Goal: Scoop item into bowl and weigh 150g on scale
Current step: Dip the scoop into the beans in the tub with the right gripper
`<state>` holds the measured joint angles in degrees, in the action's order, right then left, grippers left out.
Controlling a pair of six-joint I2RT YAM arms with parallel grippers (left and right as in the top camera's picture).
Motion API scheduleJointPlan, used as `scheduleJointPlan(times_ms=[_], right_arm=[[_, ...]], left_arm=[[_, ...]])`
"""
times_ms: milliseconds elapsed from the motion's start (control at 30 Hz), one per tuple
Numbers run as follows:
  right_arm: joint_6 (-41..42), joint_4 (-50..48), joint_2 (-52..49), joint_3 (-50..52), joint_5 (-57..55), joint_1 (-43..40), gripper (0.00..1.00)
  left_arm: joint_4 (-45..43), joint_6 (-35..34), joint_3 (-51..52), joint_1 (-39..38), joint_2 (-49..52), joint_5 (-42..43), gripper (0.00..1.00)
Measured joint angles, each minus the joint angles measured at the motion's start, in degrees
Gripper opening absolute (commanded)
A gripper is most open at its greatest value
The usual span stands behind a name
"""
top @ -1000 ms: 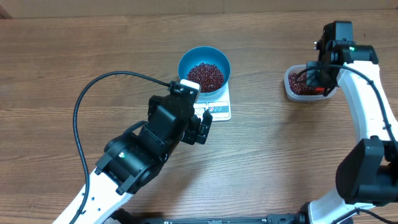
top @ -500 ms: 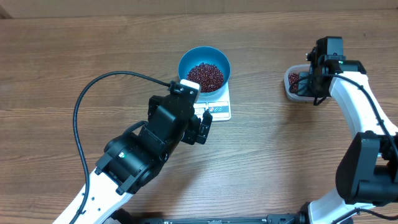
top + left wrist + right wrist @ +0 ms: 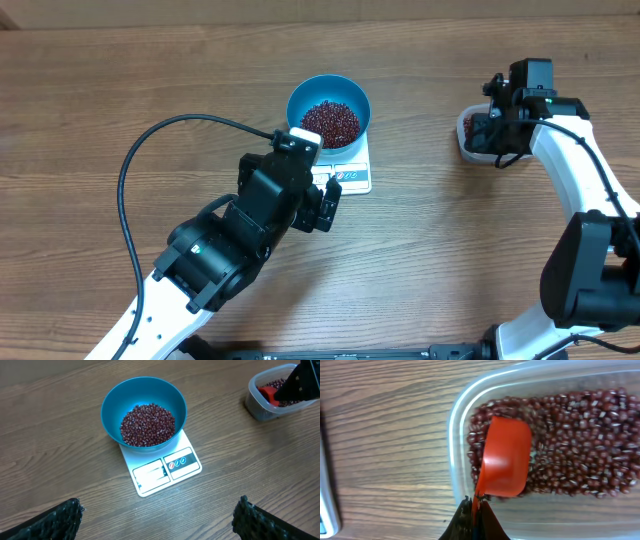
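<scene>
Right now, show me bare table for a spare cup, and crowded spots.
Free: table between scale and tub; far left, beyond the cable. Crowded: beside the scale by the left hand; the tub, where the right hand holds the scoop.

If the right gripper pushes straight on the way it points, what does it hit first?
Likely the beans in the clear tub: the red scoop held by the right gripper, jaws shut, lies among them. Tub rim sits close; depth unclear.
</scene>
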<state>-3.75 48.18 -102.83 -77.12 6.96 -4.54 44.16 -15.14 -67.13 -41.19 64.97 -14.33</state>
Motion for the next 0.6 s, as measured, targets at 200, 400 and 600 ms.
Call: scheduleJointPlan(times_ms=[200, 400, 600], right_arm=[[-0.4, -0.2, 0.0, 0.0, 1.9, -0.4, 0.04], [-0.4, -0.2, 0.0, 0.0, 2.7, -0.5, 0.04], [-0.5, -0.2, 0.0, 0.0, 3.7, -1.6, 0.04]], left_arm=[[0.0, 0.0, 0.0, 0.0, 0.0, 0.0, 0.99], [0.0, 0.0, 0.0, 0.0, 0.0, 0.0, 0.99], [0.0, 0.0, 0.0, 0.0, 0.0, 0.0, 0.99]])
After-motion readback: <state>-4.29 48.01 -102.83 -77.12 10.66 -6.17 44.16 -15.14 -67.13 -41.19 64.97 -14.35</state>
